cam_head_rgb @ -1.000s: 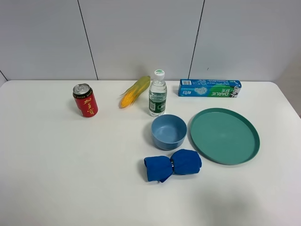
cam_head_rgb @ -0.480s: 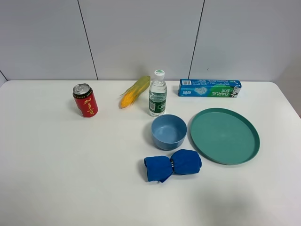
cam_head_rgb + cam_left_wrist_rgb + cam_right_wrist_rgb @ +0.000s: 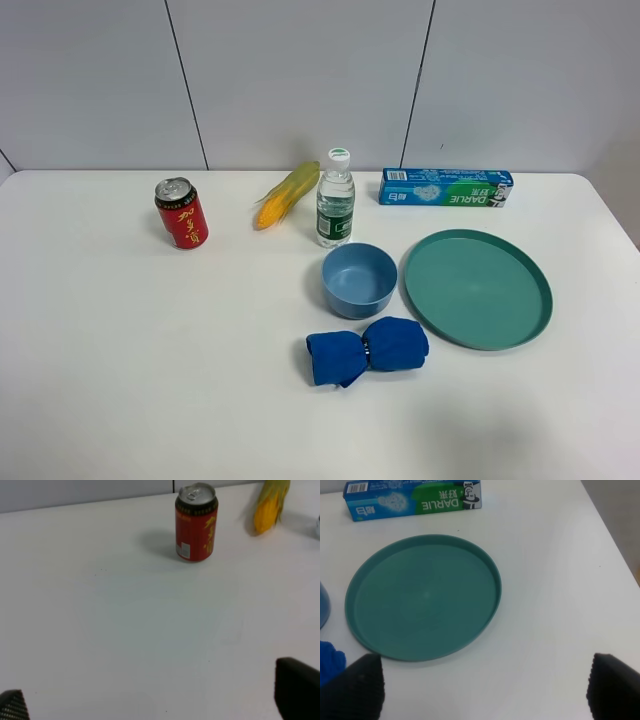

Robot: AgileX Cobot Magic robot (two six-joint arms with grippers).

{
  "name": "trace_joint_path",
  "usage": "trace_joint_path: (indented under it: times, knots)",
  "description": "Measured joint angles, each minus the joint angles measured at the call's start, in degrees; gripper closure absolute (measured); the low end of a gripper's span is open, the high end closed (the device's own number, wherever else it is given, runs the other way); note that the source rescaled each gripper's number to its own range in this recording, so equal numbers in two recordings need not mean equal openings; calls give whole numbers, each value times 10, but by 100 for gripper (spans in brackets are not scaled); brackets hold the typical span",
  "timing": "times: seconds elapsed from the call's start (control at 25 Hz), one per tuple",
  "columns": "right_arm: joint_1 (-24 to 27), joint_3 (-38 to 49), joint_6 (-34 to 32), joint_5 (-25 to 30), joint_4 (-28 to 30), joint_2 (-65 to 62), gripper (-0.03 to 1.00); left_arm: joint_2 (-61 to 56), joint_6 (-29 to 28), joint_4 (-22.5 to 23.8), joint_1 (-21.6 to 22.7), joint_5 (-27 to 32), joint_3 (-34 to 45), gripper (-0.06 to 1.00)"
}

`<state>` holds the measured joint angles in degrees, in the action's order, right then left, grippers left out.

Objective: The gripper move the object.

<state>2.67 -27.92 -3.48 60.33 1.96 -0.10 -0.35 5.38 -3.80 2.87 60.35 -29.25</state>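
The white counter (image 3: 150, 370) is carrying a green plate (image 3: 477, 288) near its right edge. The water bottle (image 3: 335, 198) is standing upright near the back edge, centre. Both the left gripper (image 3: 150, 707) and the right gripper (image 3: 482, 687) are holding their fingers spread wide, empty.

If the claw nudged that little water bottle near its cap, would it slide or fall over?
The water bottle stands upright and is tall for its narrow base, so a high push would likely tip it. Once down, its round body would probably roll, perhaps toward the corn or the blue bowl close by. The clear plastic may be slippery.
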Motion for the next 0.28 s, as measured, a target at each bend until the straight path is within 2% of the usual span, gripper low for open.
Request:
trace_joint_path:
  times: [0.28]
  knots:
    - [0,0,0,0,0,0,-3,0,-1,0,0,0,0,-6]
